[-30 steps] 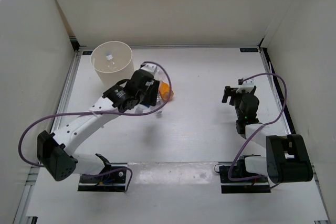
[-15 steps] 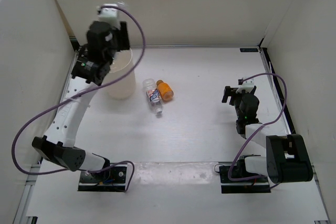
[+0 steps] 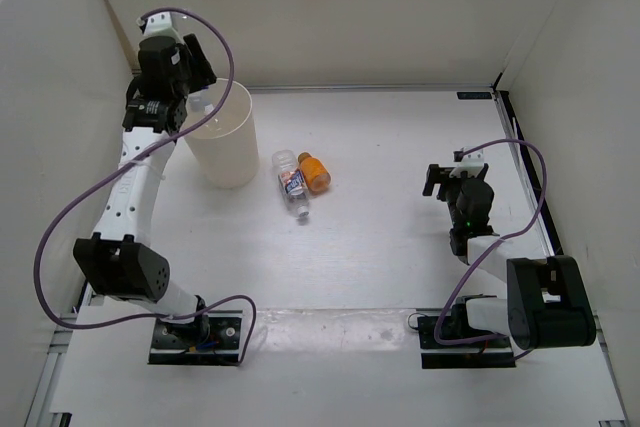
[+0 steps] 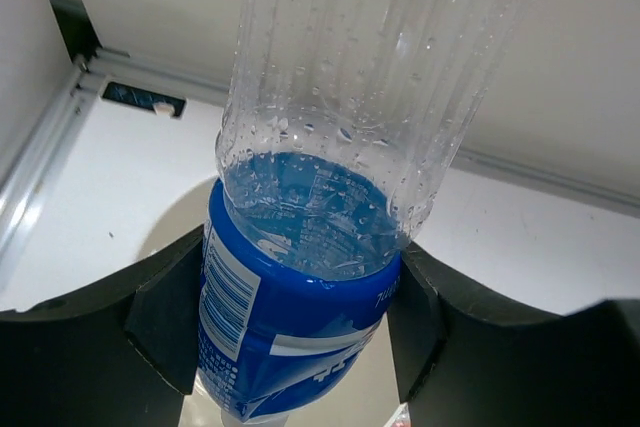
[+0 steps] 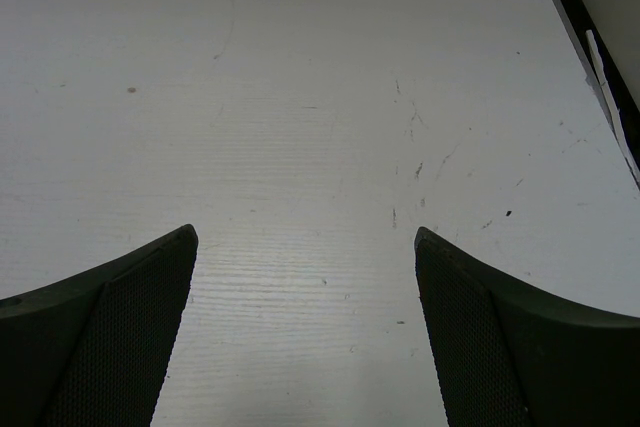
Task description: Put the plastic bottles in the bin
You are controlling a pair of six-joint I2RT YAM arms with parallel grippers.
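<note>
One blue-label bottle (image 4: 330,127), pinched in left gripper (image 4: 296,319) over cream bin (image 3: 228,162) rim: centre above the opening before release; right gripper (image 5: 305,317) spread, empty.

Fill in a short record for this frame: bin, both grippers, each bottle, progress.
bin: upright, far left of the table
left gripper: shut on the blue-label bottle, raised at the bin's far-left rim
right gripper: open, holding nothing, over the table
blue-white-red label bottle: lying on the table, right of the bin
orange bottle: lying close beside it
progress: blue-label bottle not yet released
</note>
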